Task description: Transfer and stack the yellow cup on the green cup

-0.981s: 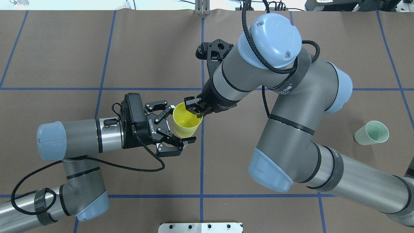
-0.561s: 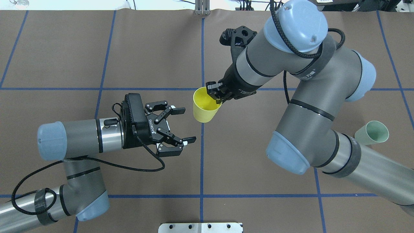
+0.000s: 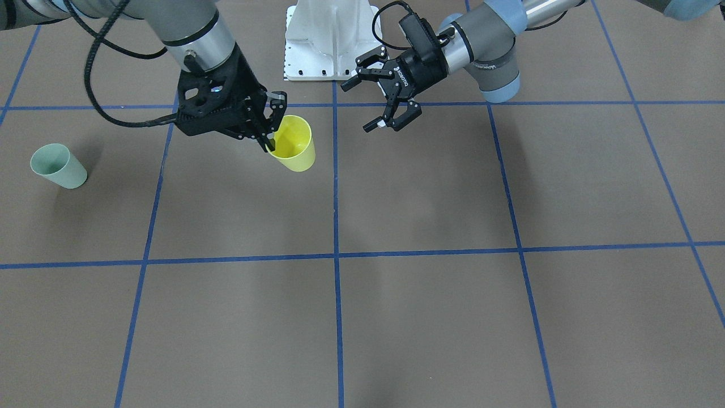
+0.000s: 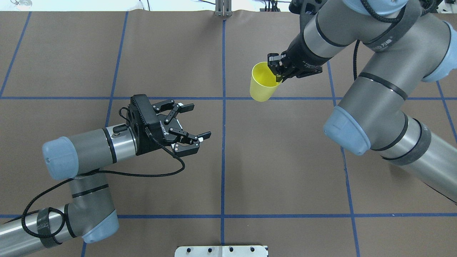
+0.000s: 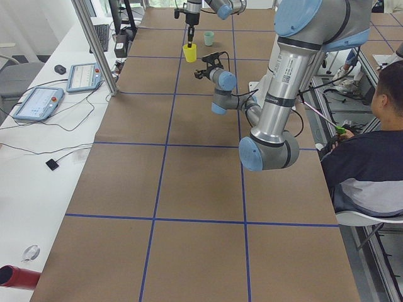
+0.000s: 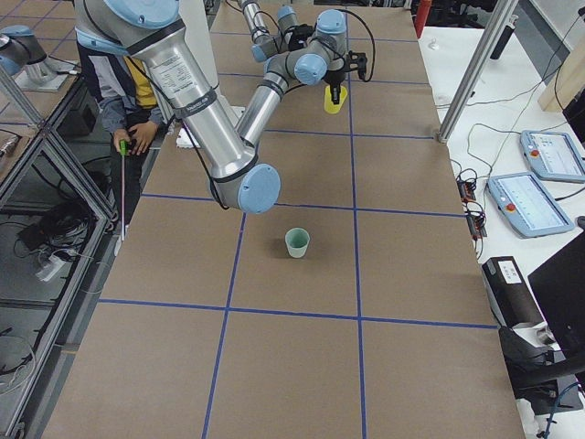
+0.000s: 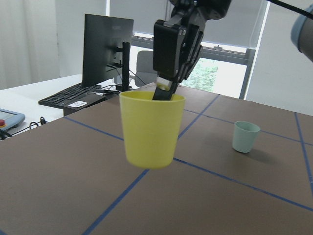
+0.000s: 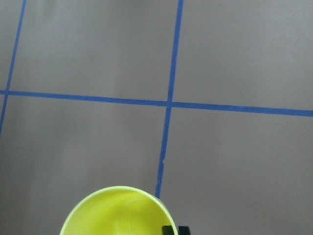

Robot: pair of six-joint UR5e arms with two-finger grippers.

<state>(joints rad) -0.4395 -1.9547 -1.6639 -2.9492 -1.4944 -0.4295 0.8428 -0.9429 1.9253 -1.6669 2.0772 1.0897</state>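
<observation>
My right gripper (image 4: 277, 69) is shut on the rim of the yellow cup (image 4: 262, 84), one finger inside it and one outside. The cup hangs upright above the table (image 4: 285, 160), right of the centre line. It also shows as the yellow cup (image 3: 293, 144) and, close up, the yellow cup (image 7: 151, 128). My left gripper (image 4: 200, 120) is open and holds nothing, well to the left of the cup. The green cup (image 3: 58, 165) stands upright on the table far out on my right side. It is small in the left wrist view, green cup (image 7: 245, 136). In the overhead view my right arm hides it.
Blue tape lines grid the brown table. The robot's metal base plate (image 4: 221, 251) sits at the near edge. A seated person (image 5: 371, 157) is beside the table. A side bench holds tablets (image 6: 530, 197) and a monitor.
My right gripper has carried the yellow cup away from the left gripper, up and to the right. The left gripper stays open and has drawn back slightly. My right arm now covers the green cup overhead.
</observation>
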